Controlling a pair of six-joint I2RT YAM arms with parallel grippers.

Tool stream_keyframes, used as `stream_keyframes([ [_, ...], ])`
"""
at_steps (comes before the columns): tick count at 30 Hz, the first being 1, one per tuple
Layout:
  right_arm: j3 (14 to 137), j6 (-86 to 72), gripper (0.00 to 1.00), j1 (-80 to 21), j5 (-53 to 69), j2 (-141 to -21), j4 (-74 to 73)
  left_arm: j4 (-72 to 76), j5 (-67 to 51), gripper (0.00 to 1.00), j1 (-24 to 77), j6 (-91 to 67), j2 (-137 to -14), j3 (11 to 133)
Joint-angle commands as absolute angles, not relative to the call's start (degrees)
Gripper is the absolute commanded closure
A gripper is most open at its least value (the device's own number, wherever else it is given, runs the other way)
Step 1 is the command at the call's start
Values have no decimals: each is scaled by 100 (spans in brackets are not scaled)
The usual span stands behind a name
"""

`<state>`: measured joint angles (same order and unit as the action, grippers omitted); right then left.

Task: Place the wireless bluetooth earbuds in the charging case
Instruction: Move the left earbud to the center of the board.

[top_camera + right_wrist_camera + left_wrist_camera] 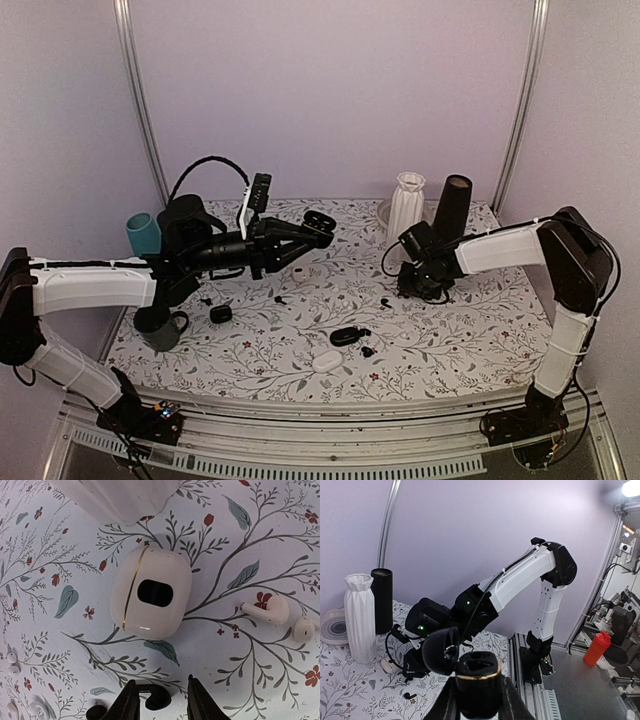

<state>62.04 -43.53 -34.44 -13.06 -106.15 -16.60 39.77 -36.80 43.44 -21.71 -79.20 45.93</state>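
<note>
My left gripper [478, 700] is shut on the black charging case [479, 680], which has a gold rim and is held up in the air. Its lid [441, 650] hangs open to the left, and the sockets look empty. The top view shows this case [318, 222] above the table's middle. My right gripper [161, 692] is down at the table, open, its fingers straddling a black earbud [161, 698]. The stem is against the left finger and there is a gap to the right one. A second black earbud [96, 712] lies just to the left.
A white case [150, 592], two white earbuds [265, 611] and the white vase [405, 208] lie near the right gripper, with a black cylinder [452, 210] beside them. Toward the front are an open black case [346, 336], a white case [327, 361] and a mug [160, 330], with a teal cup [143, 235] farther back on the left.
</note>
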Motion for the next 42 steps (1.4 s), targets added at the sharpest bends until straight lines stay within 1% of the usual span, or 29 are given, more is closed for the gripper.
stream_keyframes([
  [1, 6448, -4333, 68, -3420, -1424, -10856, -1806, 4080, -3705, 100, 4289, -2176, -7861, 4579],
  [8, 6514, -4046, 70, -3507, -1515, -10984, -1966, 4052, -3700, 100, 4280, -2149, -7844, 4579],
  [13, 6696, -3870, 69, -3656, -1848, -11244, -2335, 4056, -3707, 100, 4275, -2152, -7861, 4594],
  [16, 6797, -3825, 66, -3739, -1963, -11347, -2465, 4063, -3734, 100, 4278, -2161, -7895, 4622],
  [22, 6819, -3735, 66, -3836, -2004, -11356, -2460, 4044, -3744, 100, 4276, -2155, -7906, 4658],
  [27, 6514, -3634, 76, -3850, -1858, -11082, -2291, 4018, -3727, 100, 4275, -2157, -7877, 4634],
  [33, 6079, -3580, 80, -3854, -1581, -10622, -2040, 4013, -3700, 100, 4279, -2164, -7878, 4622],
  [35, 5973, -3554, 84, -3848, -1501, -10519, -2003, 4010, -3708, 100, 4273, -2173, -7894, 4635],
  [42, 5576, -3387, 84, -3684, -1160, -10140, -1838, 4013, -3709, 100, 4278, -2189, -7921, 4642],
])
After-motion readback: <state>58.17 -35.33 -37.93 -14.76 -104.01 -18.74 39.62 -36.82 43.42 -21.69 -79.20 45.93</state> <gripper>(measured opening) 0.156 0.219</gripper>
